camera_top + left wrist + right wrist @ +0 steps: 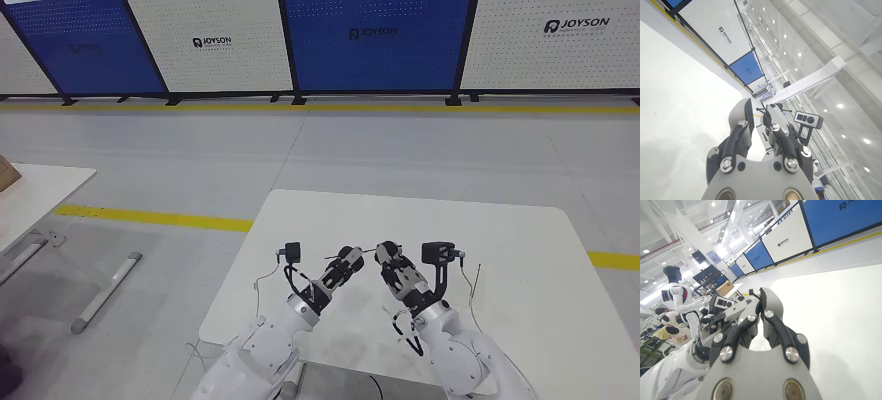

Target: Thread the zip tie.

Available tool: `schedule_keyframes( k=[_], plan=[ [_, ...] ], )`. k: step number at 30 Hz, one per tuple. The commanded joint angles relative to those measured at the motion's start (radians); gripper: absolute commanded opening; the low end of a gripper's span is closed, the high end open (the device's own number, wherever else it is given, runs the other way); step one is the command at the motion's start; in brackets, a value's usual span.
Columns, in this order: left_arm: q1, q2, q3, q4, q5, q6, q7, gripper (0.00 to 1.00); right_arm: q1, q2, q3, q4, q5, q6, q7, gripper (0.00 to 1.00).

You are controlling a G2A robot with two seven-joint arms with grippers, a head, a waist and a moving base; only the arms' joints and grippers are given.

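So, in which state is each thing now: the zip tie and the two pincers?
zip tie: held above the table, head sticking out, no loop seen
right pincer: shut on the zip tie
left pincer: open, close beside the right pincer

Over the bench's (500, 230) middle, the left pincer (349, 258) and right pincer (386, 250) are crowding tip to tip, the zip tie (752, 293) crossing the narrow gap between them. Bare surface is stretching toward the far edge and both far corners, giving passage there.
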Motion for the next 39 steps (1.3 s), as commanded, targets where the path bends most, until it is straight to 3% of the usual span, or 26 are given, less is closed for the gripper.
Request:
schedule_keyframes(
  k=[1,4,26,27,28,29,32,35,39],
  plan=[
    [-0.002,0.000,0.001,0.001,0.002,0.002,0.000,0.18,-0.001,0.000,0.000,0.000,-0.002,-0.002,0.000,0.00],
    [-0.004,-0.001,0.003,0.003,0.003,0.002,0.003,0.00,-0.001,-0.001,0.000,0.000,-0.008,-0.005,0.000,0.00],
    [-0.003,-0.001,0.004,0.003,0.012,-0.033,-0.010,0.00,0.005,-0.009,0.003,0.004,0.032,-0.019,0.039,0.00],
    [-0.003,-0.001,0.005,0.003,0.013,-0.033,-0.010,0.00,0.005,-0.009,0.005,0.004,0.035,-0.021,0.043,0.04],
    [-0.002,-0.001,0.005,0.003,0.015,-0.033,-0.009,0.00,0.005,-0.009,0.006,0.004,0.038,-0.022,0.047,0.20],
    [-0.002,-0.001,0.005,0.003,0.017,-0.031,-0.008,0.00,0.005,-0.009,0.007,0.004,0.039,-0.022,0.051,0.29],
    [-0.002,-0.001,0.006,0.004,0.018,-0.029,-0.004,0.00,0.003,-0.009,0.009,0.003,0.039,-0.024,0.055,0.40],
    [-0.003,-0.002,0.007,0.005,0.017,-0.026,0.001,0.00,-0.002,-0.008,0.012,-0.002,0.031,-0.028,0.048,0.40],
    [-0.004,-0.003,0.009,0.007,0.015,-0.025,0.003,0.00,-0.014,-0.007,0.020,-0.009,0.023,-0.032,0.031,0.29]
  ],
)
